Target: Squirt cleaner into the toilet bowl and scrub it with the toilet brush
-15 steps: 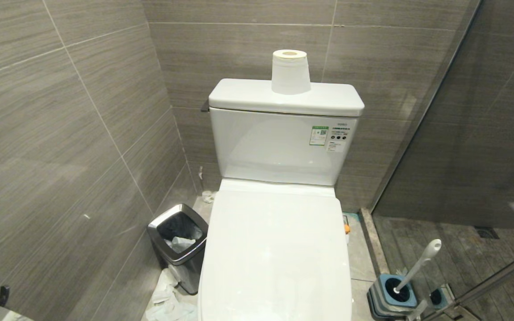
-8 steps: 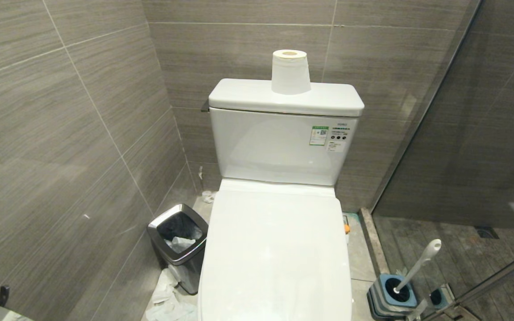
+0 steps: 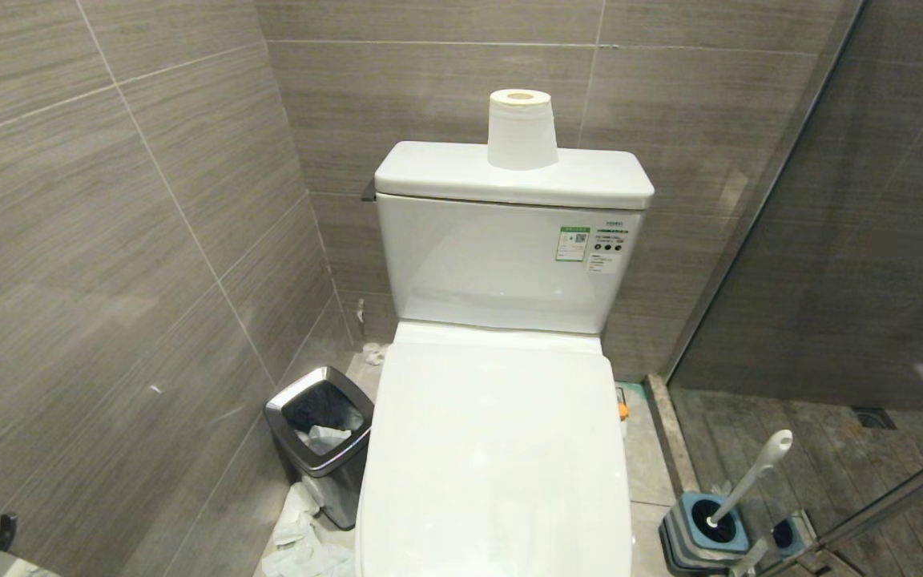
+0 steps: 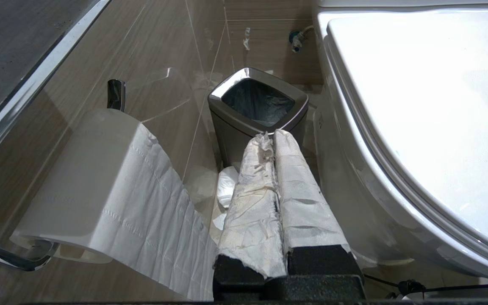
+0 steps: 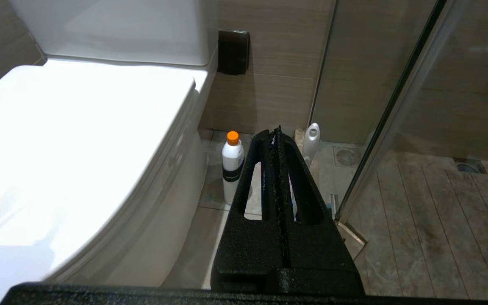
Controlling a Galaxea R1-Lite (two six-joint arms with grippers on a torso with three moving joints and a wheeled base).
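Overhead, grey tiled walls [image 3: 109, 240] enclose the lid-closed toilet bowl [image 3: 493, 449].

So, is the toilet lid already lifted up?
No, the toilet lid lies flat and shut over the toilet bowl, hiding its inside.

Grey tiled walls [image 3: 149, 240], perhaps glass partition [image 3: 830, 240]

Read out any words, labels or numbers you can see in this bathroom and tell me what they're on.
Nothing here can be read.
Green-and-white sticker on the toilet tank: print too small.
White sticker with dark round icons beside it: too small.
Orange-capped bottle: dark band, no readable text.
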